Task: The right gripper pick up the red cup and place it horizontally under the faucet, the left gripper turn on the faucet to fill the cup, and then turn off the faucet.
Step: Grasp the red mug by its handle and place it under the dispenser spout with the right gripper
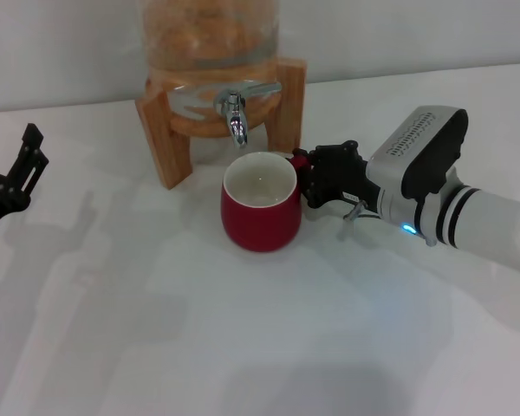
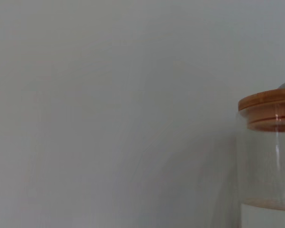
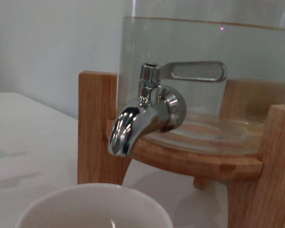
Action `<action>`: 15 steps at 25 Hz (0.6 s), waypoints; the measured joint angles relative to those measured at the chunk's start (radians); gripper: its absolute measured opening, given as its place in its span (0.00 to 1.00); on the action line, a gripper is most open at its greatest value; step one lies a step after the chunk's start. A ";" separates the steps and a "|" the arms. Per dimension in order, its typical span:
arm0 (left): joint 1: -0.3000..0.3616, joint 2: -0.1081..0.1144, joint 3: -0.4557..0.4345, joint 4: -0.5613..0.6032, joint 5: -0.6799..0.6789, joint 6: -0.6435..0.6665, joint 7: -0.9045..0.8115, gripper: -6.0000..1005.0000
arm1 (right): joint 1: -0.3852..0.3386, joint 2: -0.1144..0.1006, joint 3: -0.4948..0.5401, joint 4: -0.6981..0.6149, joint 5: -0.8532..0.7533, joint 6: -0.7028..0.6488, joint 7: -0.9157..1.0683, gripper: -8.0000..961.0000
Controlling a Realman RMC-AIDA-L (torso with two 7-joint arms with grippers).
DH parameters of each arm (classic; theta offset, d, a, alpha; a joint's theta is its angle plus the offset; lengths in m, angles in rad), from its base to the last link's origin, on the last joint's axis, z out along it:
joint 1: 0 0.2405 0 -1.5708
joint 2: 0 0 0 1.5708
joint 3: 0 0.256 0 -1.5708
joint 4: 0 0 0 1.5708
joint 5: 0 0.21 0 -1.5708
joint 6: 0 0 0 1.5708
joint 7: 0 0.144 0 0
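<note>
One right claw [image 1: 305, 180] pinching red cup [image 1: 260, 211] handle below faucet [image 1: 235, 117]; left claw [image 1: 22, 169] table-edge, spread unclear.

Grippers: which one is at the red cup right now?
The right gripper, closed on the red cup's handle under the faucet. The left gripper hangs far off at the table's edge.

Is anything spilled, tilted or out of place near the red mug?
Nothing stands out. The glossy dark-red ceramic mug stands upright under the chrome faucet, held at its handle by the right gripper; no spill shows.
</note>
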 joint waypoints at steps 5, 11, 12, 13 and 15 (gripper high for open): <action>0.000 0.000 0.000 0.001 0.001 0.001 0.000 0.80 | 0.000 0.000 0.001 -0.012 0.003 0.015 0.000 0.16; 0.002 0.000 0.000 0.003 0.001 0.001 0.000 0.80 | 0.009 0.000 0.006 -0.019 0.005 0.043 0.000 0.16; 0.002 0.000 0.000 0.003 0.001 0.001 0.000 0.80 | 0.010 0.000 0.009 -0.020 0.008 0.047 0.001 0.16; 0.002 0.000 0.000 0.003 0.001 0.001 0.000 0.80 | 0.011 0.000 0.009 -0.020 0.010 0.049 0.001 0.16; 0.002 0.000 0.000 0.003 0.001 0.001 0.000 0.80 | 0.013 0.000 0.010 -0.021 0.016 0.054 0.001 0.16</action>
